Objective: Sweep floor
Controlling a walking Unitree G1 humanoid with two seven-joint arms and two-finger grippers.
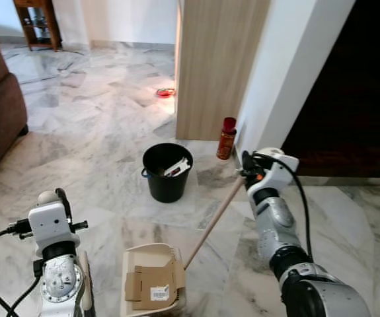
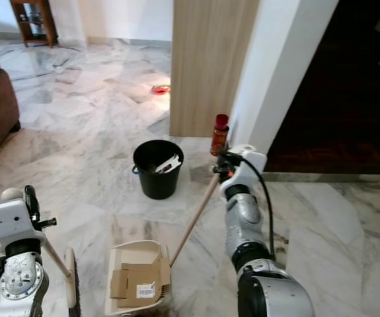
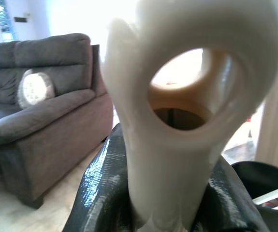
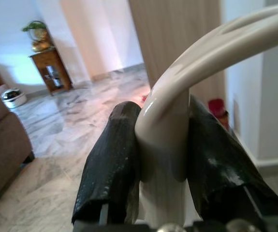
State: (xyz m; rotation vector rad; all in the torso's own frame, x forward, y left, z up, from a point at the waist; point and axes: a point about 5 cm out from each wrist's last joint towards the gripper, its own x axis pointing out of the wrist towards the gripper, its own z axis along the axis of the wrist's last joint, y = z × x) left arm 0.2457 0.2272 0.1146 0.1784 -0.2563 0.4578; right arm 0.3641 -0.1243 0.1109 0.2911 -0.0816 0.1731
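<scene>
While both grippers work, the right gripper [image 4: 163,159] has its jaws clamped on the dustpan handle [image 1: 215,218], and the left gripper [image 3: 168,193] has its jaws clamped on the white broom grip [image 3: 187,96]. The dustpan [image 1: 151,257] sits on the marble floor [image 1: 97,132] holding cardboard [image 1: 155,282] with a small barcode label, unreadable. Beyond stands a black bin [image 1: 167,172].

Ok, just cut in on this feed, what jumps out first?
The dustpan low in front, loaded with flattened cardboard, its long handle rising to the right gripper. Beyond it a black bucket with trash stands on the marble floor. The left gripper clamps the broom handle.
</scene>
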